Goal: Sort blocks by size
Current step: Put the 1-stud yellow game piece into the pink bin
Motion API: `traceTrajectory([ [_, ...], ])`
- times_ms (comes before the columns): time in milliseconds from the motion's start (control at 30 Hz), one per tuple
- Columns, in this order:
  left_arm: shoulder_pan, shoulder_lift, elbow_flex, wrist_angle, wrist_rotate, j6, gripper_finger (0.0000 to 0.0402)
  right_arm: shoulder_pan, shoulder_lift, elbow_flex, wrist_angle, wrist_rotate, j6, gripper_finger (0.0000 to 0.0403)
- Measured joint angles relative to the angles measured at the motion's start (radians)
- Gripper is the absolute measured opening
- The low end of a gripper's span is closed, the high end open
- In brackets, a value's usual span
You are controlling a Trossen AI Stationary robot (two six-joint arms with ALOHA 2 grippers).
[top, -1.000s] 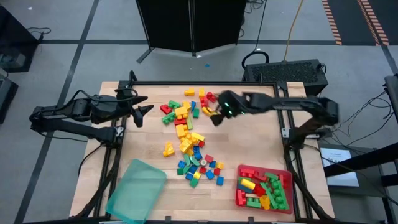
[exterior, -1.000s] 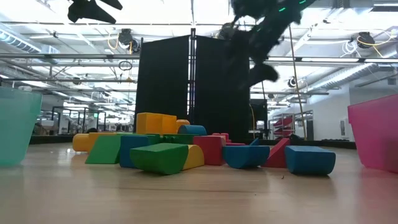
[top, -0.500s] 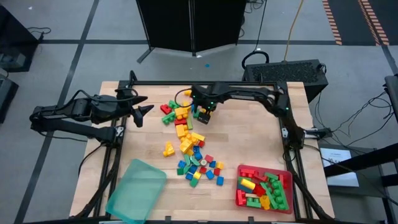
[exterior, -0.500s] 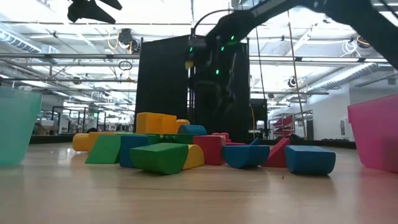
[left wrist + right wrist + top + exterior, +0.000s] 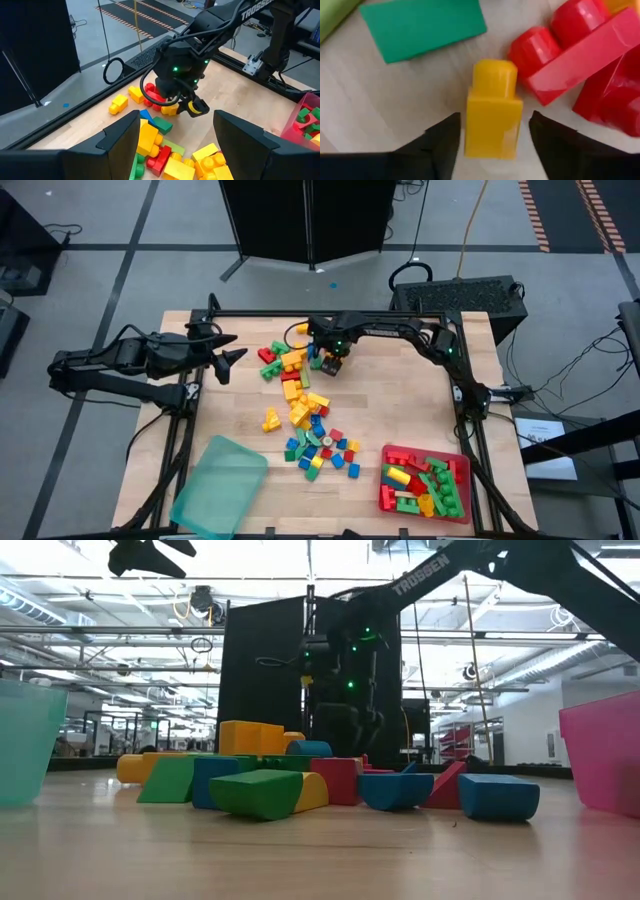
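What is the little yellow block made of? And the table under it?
The yellow block looks like smooth, shiny plastic: light glints off its rounded stud and flat side. The table looks like pale wood with a matte finish; faint grain lines run across it, though it could be a wood-look surface.

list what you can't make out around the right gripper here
- Right gripper, right wrist view: fingertips blurred, so contact with the yellow brick is unclear.
- High view: the right gripper's body covers that brick.
- Low view: the brick pile hides it.
- Left gripper waits open at the table's left edge.
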Motion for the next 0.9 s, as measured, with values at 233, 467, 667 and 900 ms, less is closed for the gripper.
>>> traceTrajectory([
  [233, 0.0, 0.0, 0.0, 0.0, -0.005, 0.004, 0.0255, 0.0, 0.001, 0.0, 0.009, -0.003, -0.02, 0.0114],
  [467, 0.0, 0.0, 0.0, 0.0, -0.005, 0.009, 0.0255, 0.01, -0.069, -0.001, -0.043, -0.031, -0.019, 0.0114],
  [667, 0.0, 0.0, 0.0, -0.001, -0.003, 0.007, 0.0255, 0.109, -0.275, -0.001, -0.236, -0.028, 0.078, 0.0114],
  [900, 0.0, 0.0, 0.0, -0.001, 0.0, 0.007, 0.0255, 0.407, -0.532, -0.024, -0.518, -0.031, 0.42, 0.0114],
])
